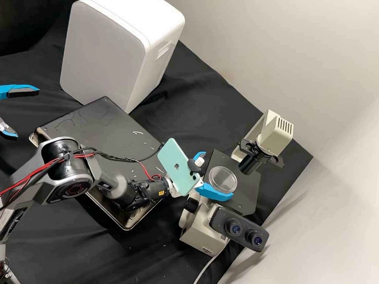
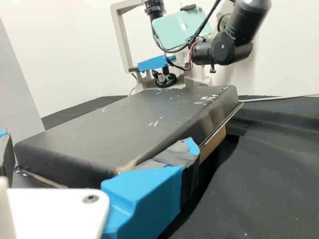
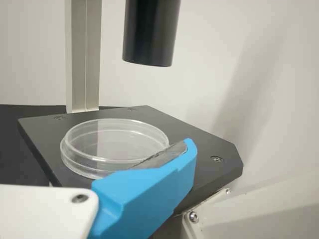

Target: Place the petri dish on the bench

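Clear plastic, round and shallow, the petri dish [image 1: 223, 179] lies flat on the microscope's [image 1: 211, 232] black stage [image 1: 248, 196], directly beneath the dark objective tube [image 3: 149, 30], with its round face turned up (being a circle, it has no long axis and points no way along the stage). The right gripper [image 1: 215, 175] stands at the stage's edge nearest the black tray [image 1: 108, 127], its blue fingers spread wide with the dish between them. One finger [image 3: 149, 184] lies close against the rim, though I cannot tell whether it touches. Well away from the microscope, beyond the tray and the white box [image 1: 118, 42], the left gripper [image 1: 26, 113] hangs over the dark cloth [image 1: 192, 99], fingers splayed wide and holding nothing.
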Motion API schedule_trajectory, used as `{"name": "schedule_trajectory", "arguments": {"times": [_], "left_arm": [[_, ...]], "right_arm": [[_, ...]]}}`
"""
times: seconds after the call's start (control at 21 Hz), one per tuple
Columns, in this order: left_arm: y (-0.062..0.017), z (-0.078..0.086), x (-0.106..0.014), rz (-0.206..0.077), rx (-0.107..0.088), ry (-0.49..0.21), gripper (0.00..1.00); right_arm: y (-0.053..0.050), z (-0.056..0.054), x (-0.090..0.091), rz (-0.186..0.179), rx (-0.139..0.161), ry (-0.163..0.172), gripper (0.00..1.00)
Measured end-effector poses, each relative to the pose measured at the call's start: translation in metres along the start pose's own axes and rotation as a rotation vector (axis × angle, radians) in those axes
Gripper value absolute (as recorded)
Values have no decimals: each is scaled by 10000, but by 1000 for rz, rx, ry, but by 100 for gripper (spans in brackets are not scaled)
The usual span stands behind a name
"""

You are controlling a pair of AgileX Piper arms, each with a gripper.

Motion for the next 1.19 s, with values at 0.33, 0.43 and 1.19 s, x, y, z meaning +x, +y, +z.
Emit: {"name": "schedule_trajectory", "arguments": {"times": [0.33, 0.43, 1.19], "left_arm": [[0, 8, 1, 0, 0, -5, 100], [0, 8, 1, 0, 0, -5, 100], [-22, 14, 10, -12, -2, -10, 100]], "right_arm": [[47, 52, 33, 12, 0, -12, 100], [78, 95, 79, 22, 9, -32, 100], [126, 127, 178, 17, 15, -56, 100]]}}
